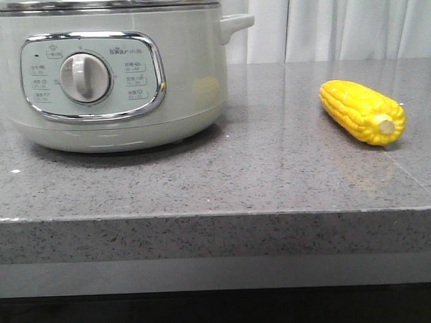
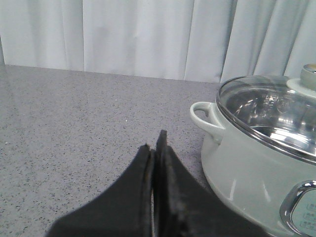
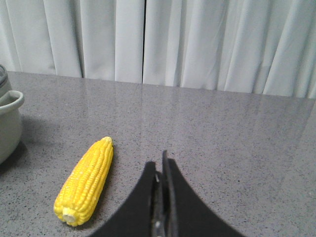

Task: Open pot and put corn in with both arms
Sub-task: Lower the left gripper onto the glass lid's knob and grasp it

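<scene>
Grey speckled stone countertop (image 1: 273,181) carries both task items, neither yet touched. Large round pale grey-green electric pot (image 1: 113,73) sits on robot's left, chrome-framed control panel and dial facing the front camera; its domed glass lid (image 2: 269,106) with steel rim and pale knob (image 2: 308,76) is on, so pot not yet opened. Through the glass only a bright steel interior shows; contents appear nil, though reflections hide part of the inside. Bright yellow ear of corn (image 1: 362,112) lies on its side well apart from the pot, on robot's right, pale stub end toward the front edge. Left gripper (image 2: 157,143): black angular jaws pressed together, nothing between them, hanging beside the pot's side handle (image 2: 205,118). Right gripper (image 3: 160,168): jaws likewise together, empty, just beside the corn. Risks, judged: knob is small and smooth, an off-centre pinch could let the lid slip or tilt and clatter against the rim; corn is round and tapered, could roll away or squirt out of the jaws; it lies fairly near the counter's edge.
</scene>
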Controlling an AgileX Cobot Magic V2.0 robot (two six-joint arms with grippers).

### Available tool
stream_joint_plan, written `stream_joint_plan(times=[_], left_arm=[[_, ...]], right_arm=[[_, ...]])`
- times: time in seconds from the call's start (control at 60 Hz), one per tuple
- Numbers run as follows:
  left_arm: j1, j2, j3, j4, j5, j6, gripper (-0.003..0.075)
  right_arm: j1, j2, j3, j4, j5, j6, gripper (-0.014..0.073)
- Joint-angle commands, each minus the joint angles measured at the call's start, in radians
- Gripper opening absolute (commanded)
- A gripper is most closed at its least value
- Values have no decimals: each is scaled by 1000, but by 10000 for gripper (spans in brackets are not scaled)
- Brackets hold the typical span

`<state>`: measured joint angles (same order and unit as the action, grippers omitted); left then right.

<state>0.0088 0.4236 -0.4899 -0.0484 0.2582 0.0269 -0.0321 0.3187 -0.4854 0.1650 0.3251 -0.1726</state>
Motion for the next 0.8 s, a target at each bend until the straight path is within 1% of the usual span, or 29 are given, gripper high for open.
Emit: stream_joint_plan(times=[0.0,0.067,0.1,0.15,0.167,0.233,0.266,0.35,0.383,0.416,0.483,0.6,0.683,0.783], left_arm=[[1,23,-40,0,-86,-9,-18],[1,23,-40,0,-86,-9,-2],[1,23,-40,0,-86,-9,22],[1,23,-40,0,-84,-9,76],[1,23,-40,0,-84,-9,108],[1,23,-40,0,-82,-9,228],[1,23,-40,0,-78,-9,326],[1,25,-40,0,-74,-9,503],[1,24,-40,0,-74,-9,550],[1,24,-40,0,-74,-9,577],[1,27,-40,0,-74,-9,578],[1,31,-42,-52,-72,-9,566],[1,61,-76,-55,-24,-9,566],[1,142,-163,-55,58,12,566]], right_arm=[[-4,43,-46,-7,-74,-12,-67],[-4,44,-46,-7,-76,-12,-63],[-4,44,-46,-7,-76,-12,-48],[-4,44,-46,-7,-76,-12,-5],[-4,44,-46,-7,-76,-12,12],[-4,44,-46,-7,-77,-12,132],[-4,44,-46,-7,-77,-12,207],[-4,44,-42,-7,-77,-12,407],[-4,44,-39,-7,-77,-12,466],[-4,45,-37,-7,-77,-12,509],[-4,45,-37,-7,-72,-12,546],[-4,45,-37,-7,-72,-12,544],[-4,45,-37,-7,-72,-12,544],[-4,45,-37,-7,-72,-12,544]])
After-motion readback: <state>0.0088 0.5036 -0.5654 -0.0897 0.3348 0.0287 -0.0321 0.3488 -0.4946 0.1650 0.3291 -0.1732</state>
